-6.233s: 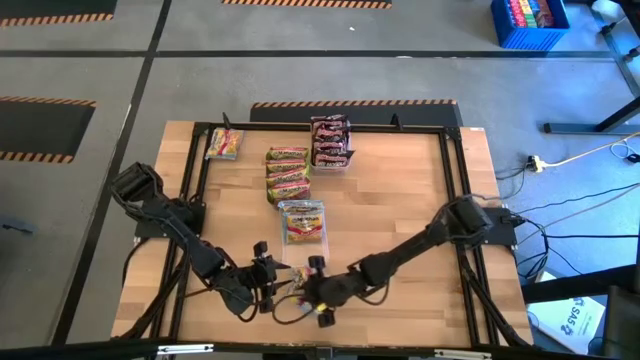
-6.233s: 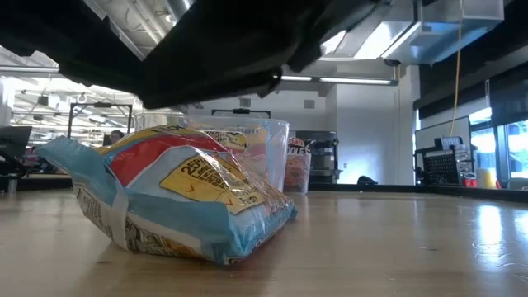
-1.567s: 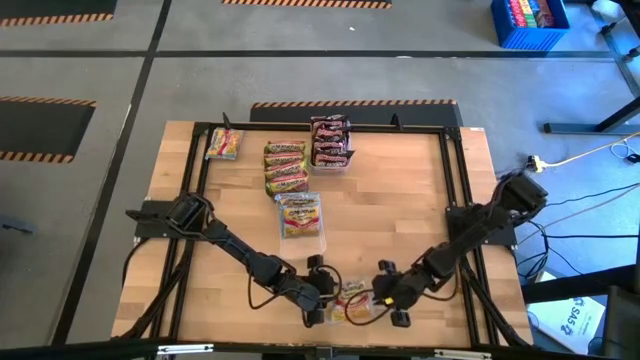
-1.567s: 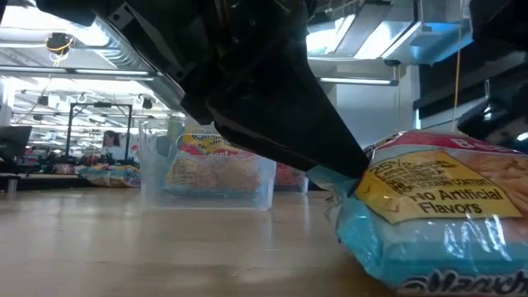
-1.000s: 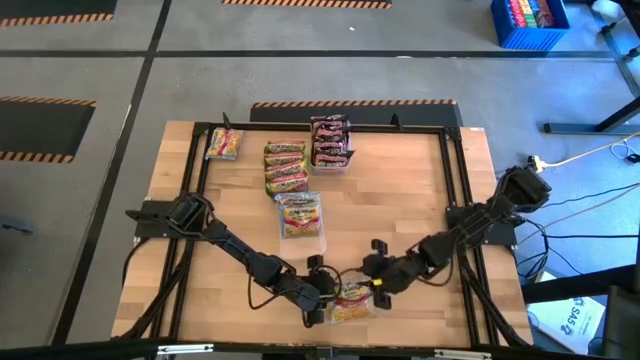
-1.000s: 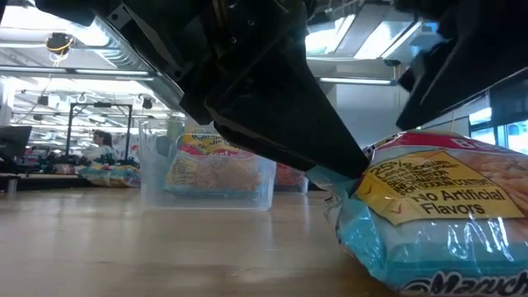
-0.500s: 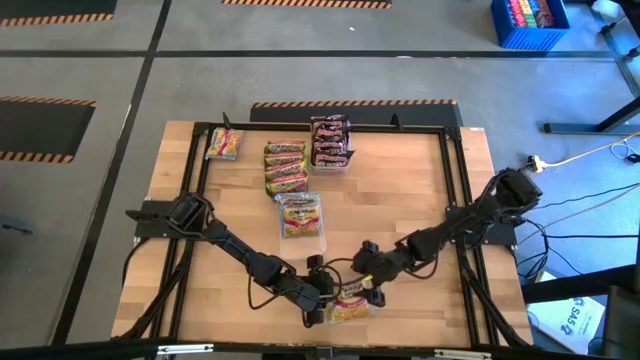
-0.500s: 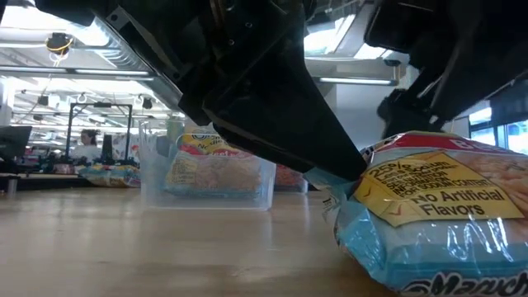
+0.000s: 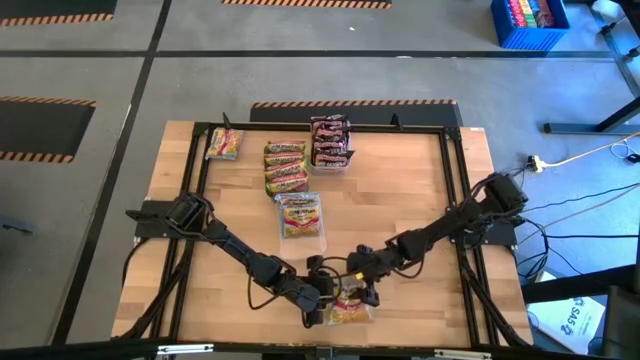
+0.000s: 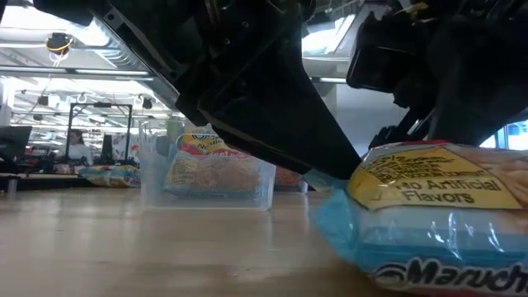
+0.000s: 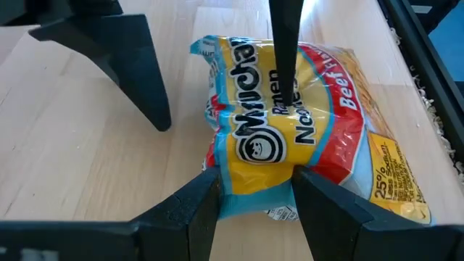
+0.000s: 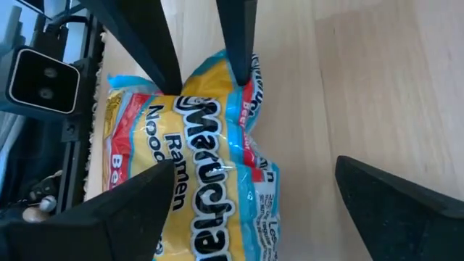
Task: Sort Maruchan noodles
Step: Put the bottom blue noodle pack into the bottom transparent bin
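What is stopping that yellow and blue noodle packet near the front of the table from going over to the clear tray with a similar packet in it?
Nothing visible. The left gripper is partly closed on the noodle packet; the right gripper hangs open over it. Bare wood lies between the packet and the clear tray.

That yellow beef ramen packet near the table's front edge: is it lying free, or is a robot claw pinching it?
Pinched. The left gripper is partly closed on the Maruchan packet; the right gripper, open, straddles it.
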### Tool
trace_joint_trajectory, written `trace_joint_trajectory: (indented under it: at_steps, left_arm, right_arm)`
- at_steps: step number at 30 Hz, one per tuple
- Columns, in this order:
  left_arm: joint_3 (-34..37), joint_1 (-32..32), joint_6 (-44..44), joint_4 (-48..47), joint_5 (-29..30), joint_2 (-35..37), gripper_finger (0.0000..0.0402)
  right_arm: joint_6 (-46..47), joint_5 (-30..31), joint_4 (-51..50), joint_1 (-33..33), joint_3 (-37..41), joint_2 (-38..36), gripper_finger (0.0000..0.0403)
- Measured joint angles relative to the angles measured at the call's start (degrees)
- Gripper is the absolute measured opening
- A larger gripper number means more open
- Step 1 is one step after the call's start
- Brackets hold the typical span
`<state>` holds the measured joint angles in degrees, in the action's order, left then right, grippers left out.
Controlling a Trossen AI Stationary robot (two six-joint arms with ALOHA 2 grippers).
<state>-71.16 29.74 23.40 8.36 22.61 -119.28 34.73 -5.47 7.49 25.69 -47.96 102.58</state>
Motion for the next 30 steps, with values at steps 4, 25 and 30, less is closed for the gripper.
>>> trace_joint_trajectory:
  at_steps: [4,25,30]
  left_arm:
    - [0.0,0.0,0.02,0.01,0.05,0.0,0.0168]
    - [0.04,0.36,0.12,-2.3,0.2,1.33,0.0168]
    - [0.04,2.08,1.23,-7.49,1.14,4.89,0.0168]
  right_arm:
    - [0.38,-0.76,0.13,0.0,-0.03,0.57,0.036]
    - [-2.16,-1.09,1.02,0.17,0.15,0.72,0.0132]
    - [-3.3,-1.2,1.91,0.17,0.17,0.77,0.0094]
